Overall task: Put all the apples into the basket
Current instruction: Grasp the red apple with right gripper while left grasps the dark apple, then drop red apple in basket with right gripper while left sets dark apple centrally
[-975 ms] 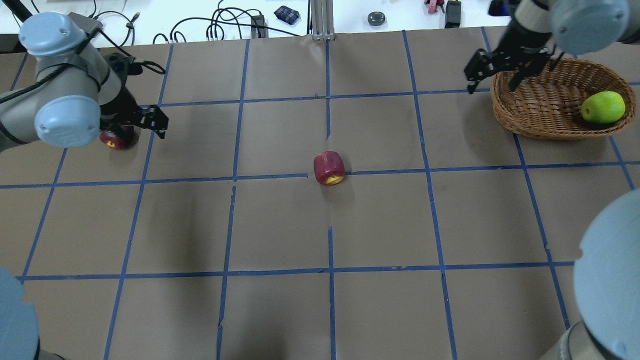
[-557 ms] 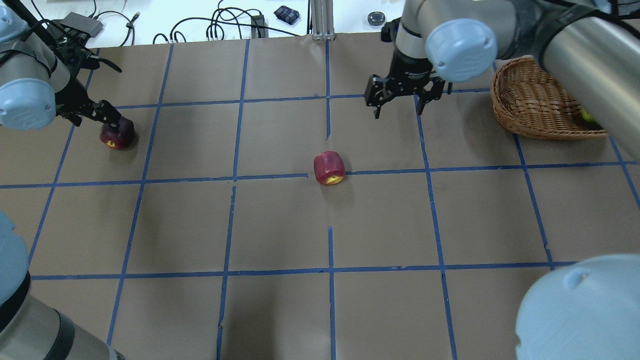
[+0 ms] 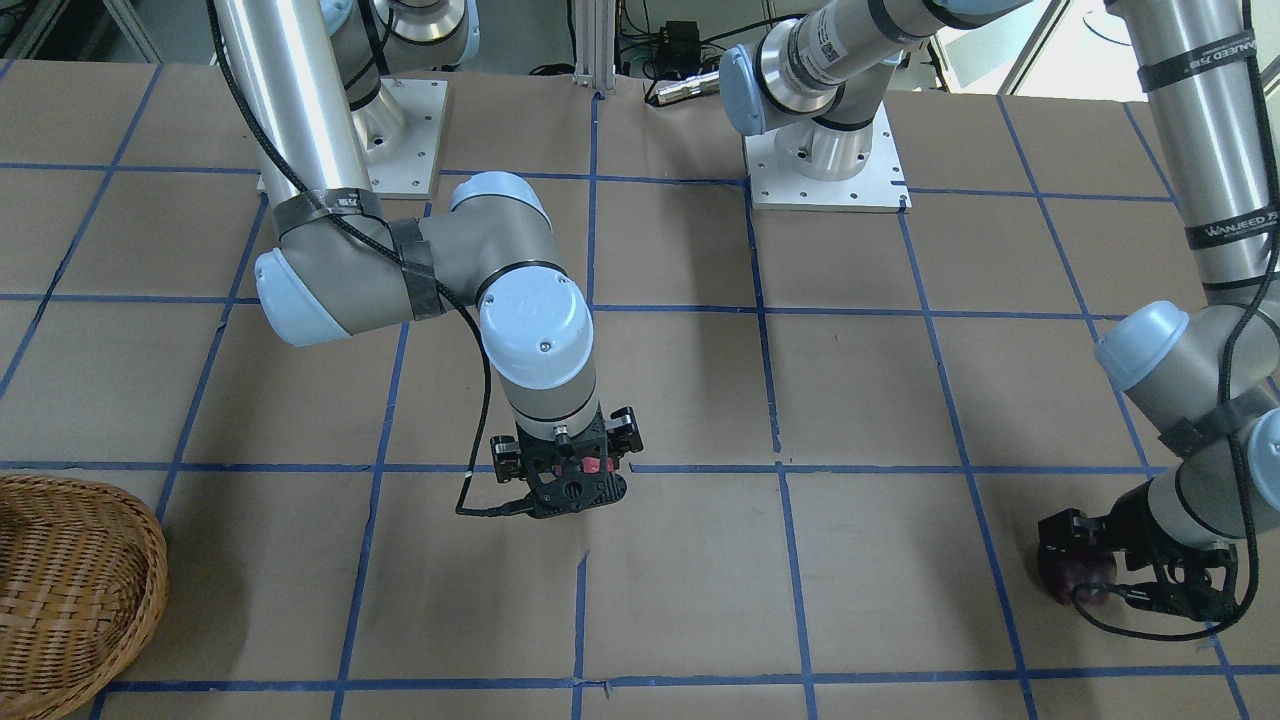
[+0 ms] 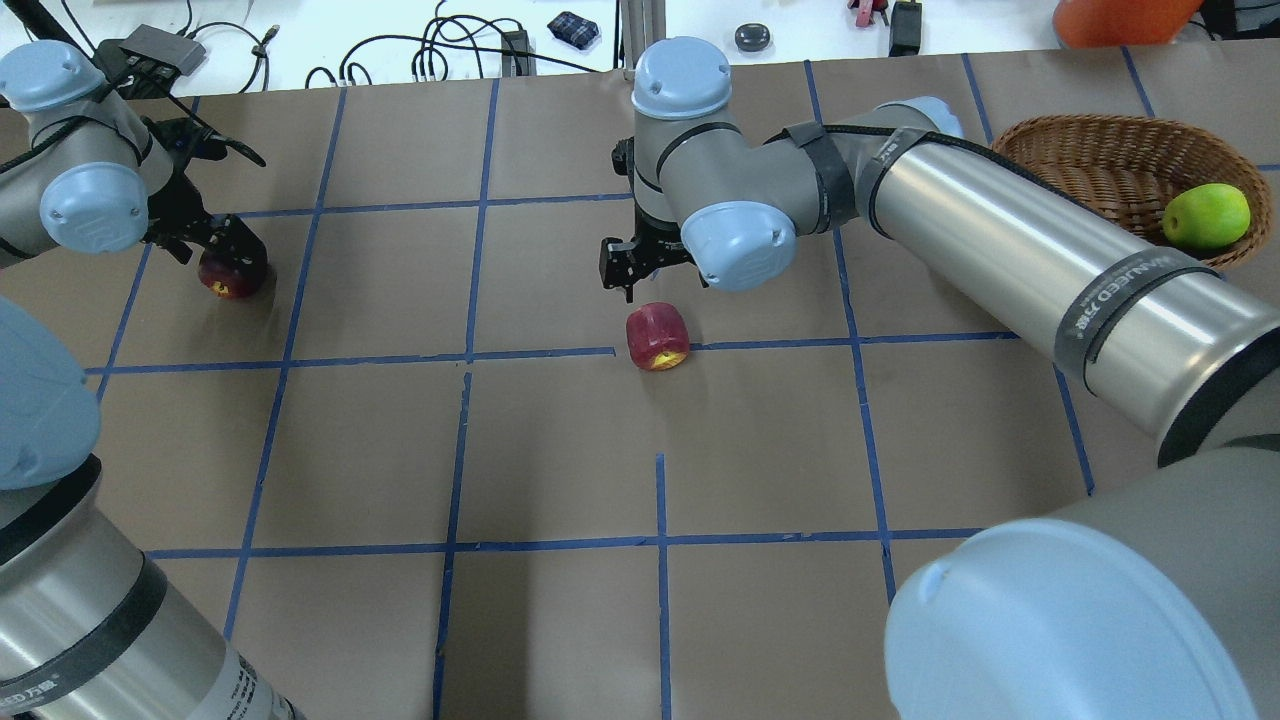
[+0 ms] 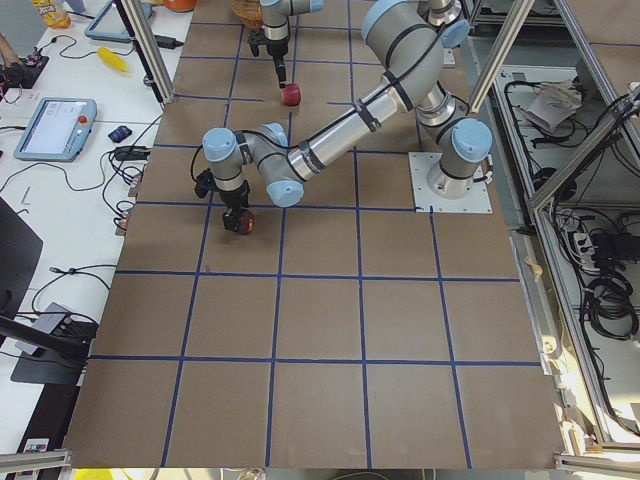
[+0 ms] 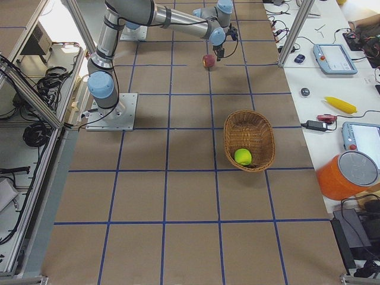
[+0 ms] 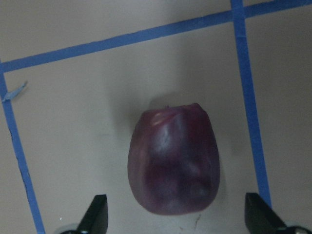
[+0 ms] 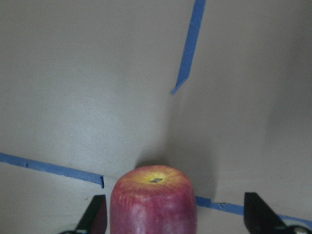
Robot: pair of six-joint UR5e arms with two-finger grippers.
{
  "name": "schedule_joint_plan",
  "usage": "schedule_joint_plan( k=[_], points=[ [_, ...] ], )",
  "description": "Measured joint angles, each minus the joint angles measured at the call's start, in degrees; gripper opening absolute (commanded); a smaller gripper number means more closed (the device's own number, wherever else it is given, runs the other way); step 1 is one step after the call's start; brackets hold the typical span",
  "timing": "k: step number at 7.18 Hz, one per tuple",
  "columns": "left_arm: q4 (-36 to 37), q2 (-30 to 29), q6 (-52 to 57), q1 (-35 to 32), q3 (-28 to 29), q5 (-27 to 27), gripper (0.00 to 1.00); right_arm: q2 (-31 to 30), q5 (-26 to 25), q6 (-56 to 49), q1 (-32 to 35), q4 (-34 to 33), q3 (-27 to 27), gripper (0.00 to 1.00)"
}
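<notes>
A dark red apple (image 4: 232, 277) lies at the far left of the table. My left gripper (image 4: 215, 245) is open and hangs right over it; in the left wrist view the apple (image 7: 173, 161) sits between the spread fingertips (image 7: 97, 217). A brighter red apple (image 4: 657, 337) lies at the table's middle. My right gripper (image 4: 640, 268) is open just above and behind it; in the right wrist view this apple (image 8: 153, 202) sits between the fingertips (image 8: 256, 214). A green apple (image 4: 1206, 215) lies in the wicker basket (image 4: 1100, 165) at the far right.
The table is covered in brown paper with a blue tape grid (image 4: 660, 350). Cables and small items (image 4: 470, 50) lie on the white bench beyond the far edge. The right arm's long link (image 4: 1000, 250) stretches across the table's right half.
My right arm has swung from the basket leftward to the middle red apple. My left gripper has moved left and down to the dark red apple.
</notes>
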Motion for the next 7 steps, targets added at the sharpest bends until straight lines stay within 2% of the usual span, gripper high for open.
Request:
schedule_joint_plan(
  k=[1,2,3,5,6,7],
  points=[
    [-0.12,-0.83,-0.19,0.0,0.24,-0.04,0.78,0.23,-0.04,0.48,0.52,-0.29,0.86,1.0],
    [-0.27,-1.19,-0.47,0.0,0.32,-0.17,0.49,0.29,0.03,1.77,0.76,-0.6,2.77,1.0],
    [-0.37,-1.23,-0.68,-0.05,0.33,-0.3,0.37,0.28,0.2,3.21,0.88,-0.99,4.79,1.0],
    [-1.92,0.0,-2.47,-0.76,0.0,-0.4,0.35,0.19,0.56,4.11,1.24,-1.26,6.14,0.99],
    [-5.29,1.5,-3.99,-1.56,-0.48,-0.46,0.35,0.26,1.01,4.21,1.4,-1.63,6.27,0.42],
    [-9.73,3.86,-6.3,-2.49,-1.49,-0.77,0.35,0.31,1.16,4.5,1.39,-3.25,6.38,0.0]
  ],
)
